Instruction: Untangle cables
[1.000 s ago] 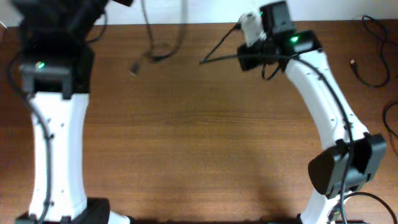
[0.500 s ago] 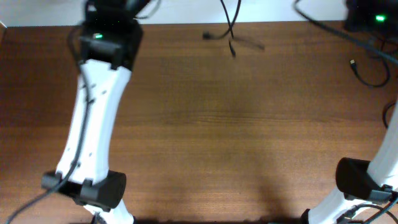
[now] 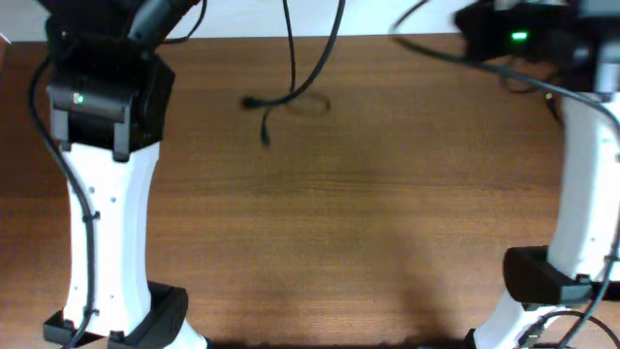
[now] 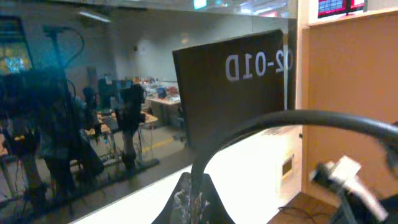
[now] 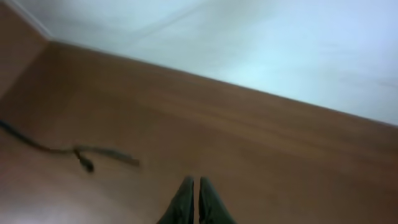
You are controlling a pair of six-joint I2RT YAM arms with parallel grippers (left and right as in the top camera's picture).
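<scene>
the thin black flexible cables (image 3: 291, 92) hang in the air over the brown wooden tabletop (image 3: 387, 223) to the right of the white-and-black left robot arm (image 3: 102, 213), level with its dark upper housing. two strands come in from past the far edge, curve together and end in small dark plug ends (image 3: 264, 136), near that arm but not touching it. the blurred plugs hang above the wood. much further right of the left arm, across the wood, stands the white right robot arm (image 3: 591, 184), its black top carrying a green light.

the left end effector (image 4: 191, 198) is pressed together, pinching the cables: a black strand rises from between its tips and arches away, past a black panel with mirrored lettering (image 4: 230, 93). the right end effector (image 5: 193, 198) is pressed together too, fingertip against fingertip, above the wood; a blurred stretch of cable hangs above the tabletop ahead of it.
</scene>
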